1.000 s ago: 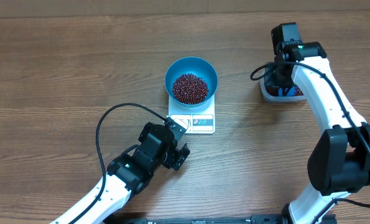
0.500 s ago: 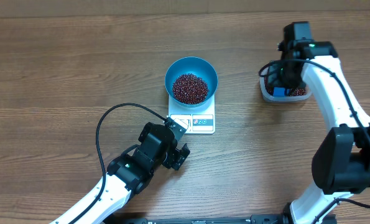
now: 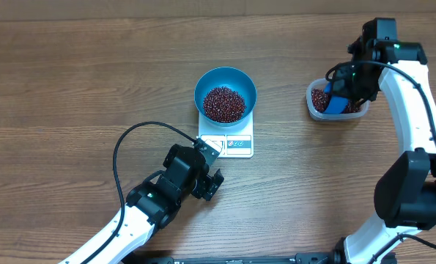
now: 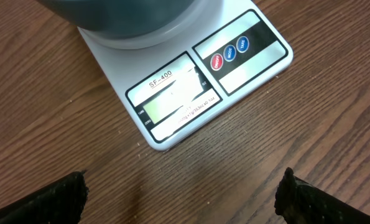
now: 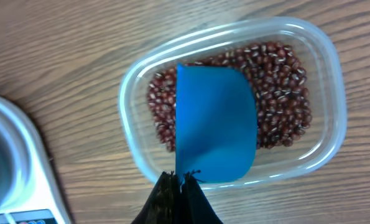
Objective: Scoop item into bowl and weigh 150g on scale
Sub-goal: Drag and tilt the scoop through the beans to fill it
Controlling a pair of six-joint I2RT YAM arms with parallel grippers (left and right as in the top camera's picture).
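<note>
The bowl [image 3: 203,82] holds beans [image 3: 224,103] and sits on the scale [image 3: 237,144], mid-counter [image 3: 86,73]. The left pincer [image 3: 212,183] is spread wide, near the scale. The right pincer [image 5: 181,190] pinches a blue scoop [image 5: 216,124] over the tub [image 5: 331,118] far right, maybe touching its beans.

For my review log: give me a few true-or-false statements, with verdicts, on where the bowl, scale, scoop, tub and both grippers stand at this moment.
1. The bowl sits on the scale. True.
2. The bowl is empty. False: it holds a heap of beans.
3. The right gripper is shut on the blue scoop, above the clear tub. True.
4. The left gripper grips the scale. False: it is open, holds nothing, and is in front of the scale, apart from it.
5. The clear tub has no beans in it. False: beans lie across its bottom, around the scoop.
</note>
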